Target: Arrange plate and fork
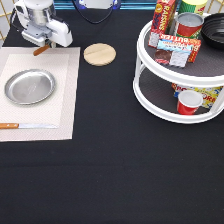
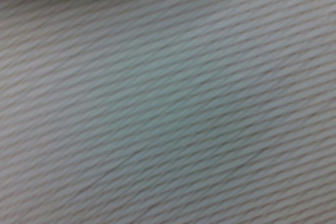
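The silver plate (image 1: 30, 86) lies on the beige placemat (image 1: 66, 102) at the exterior view's left. My gripper (image 1: 42, 41) hangs over the placemat's top edge, beyond the plate, shut on the fork (image 1: 41, 49). Only the fork's brown wooden handle shows, sticking out slantwise below the hand; its tines are hidden. The wrist view is filled by the woven placemat (image 2: 168, 112) seen from close by.
A wooden-handled knife (image 1: 22, 125) lies on the placemat's lower part. A round wooden coaster (image 1: 99, 54) sits on the black cloth right of the mat. At the right stands a white two-tier rack (image 1: 150, 95) with cans, boxes and a red cup (image 1: 189, 102).
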